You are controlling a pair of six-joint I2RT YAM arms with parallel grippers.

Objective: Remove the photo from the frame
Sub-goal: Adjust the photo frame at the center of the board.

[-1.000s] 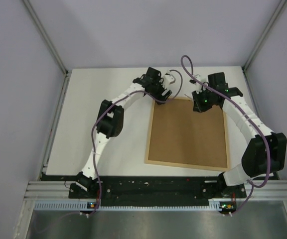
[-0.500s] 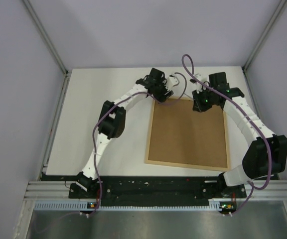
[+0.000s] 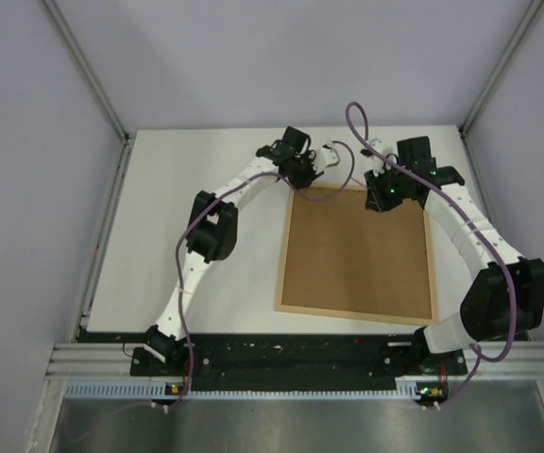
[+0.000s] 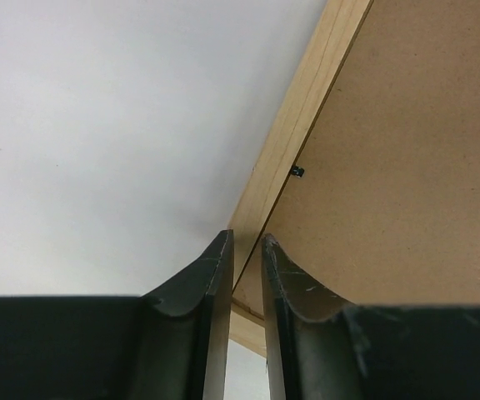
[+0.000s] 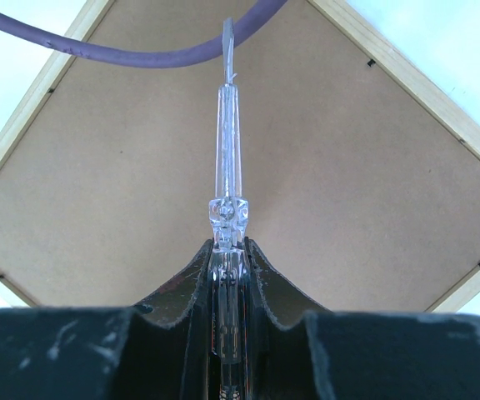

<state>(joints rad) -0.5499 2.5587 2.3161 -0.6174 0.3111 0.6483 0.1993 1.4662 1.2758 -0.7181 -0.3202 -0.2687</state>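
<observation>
frame: the frame lies back-up on the table, its brown fibreboard facing the cameras; both pincers sit over its far edge.
photo: not visible; by my reckoning it is under the board, inside the frame.
left gripper: the left gripper has its fingers nearly together, straddling the light-wood rail at the far-left corner; whether they actually pinch the rail I cannot tell.
retaining tab: a small dark tab sits just ahead of those fingers, at the board's edge.
right gripper: the right gripper is clamped on a clear-handled screwdriver, whose tip points forward over the board, above a purple cable.
step in hand: steadying the frame's corner, judging by the pose, so that the tabs can be worked loose.
next move: probably the blade must reach a tab and turn it aside; the rail must not slip.
change: a second ago the left fingers stood wide; they have drawn in, and the left wrist has shifted slightly. The right arm has barely moved.
</observation>
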